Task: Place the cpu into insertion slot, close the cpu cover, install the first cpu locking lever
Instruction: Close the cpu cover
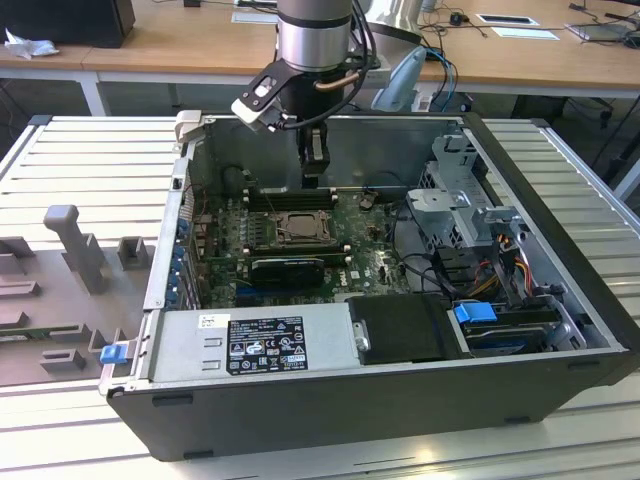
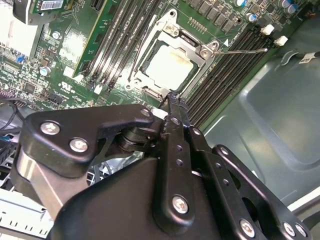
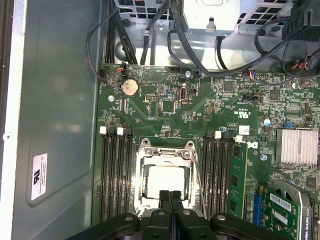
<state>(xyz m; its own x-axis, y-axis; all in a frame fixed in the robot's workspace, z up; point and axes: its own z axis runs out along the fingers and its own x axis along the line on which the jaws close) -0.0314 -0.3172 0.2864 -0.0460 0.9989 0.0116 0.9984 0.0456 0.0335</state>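
The cpu (image 2: pixel 169 67) (image 3: pixel 165 182) lies flat in the insertion slot (image 1: pixel 300 228), its pale silver top showing through the window of the cpu cover (image 2: pixel 191 46) (image 3: pixel 166 154), which lies down over it. A thin metal locking lever (image 2: pixel 243 50) sticks out sideways from the socket's corner; another thin lever (image 3: pixel 199 180) runs along the socket's side. My gripper (image 1: pixel 312 178) (image 2: pixel 172 97) (image 3: pixel 170 195) hangs just above the socket's edge, fingers shut together with nothing between them.
Long black memory slots (image 3: pixel 114 175) (image 3: pixel 218 172) flank the socket on both sides. A black graphics card (image 1: pixel 288 266), the power supply (image 1: pixel 255 345), a drive cage (image 1: pixel 465 205) and loose cables (image 3: pixel 150 40) crowd the case. A finned heat sink (image 3: pixel 299 146) stands nearby.
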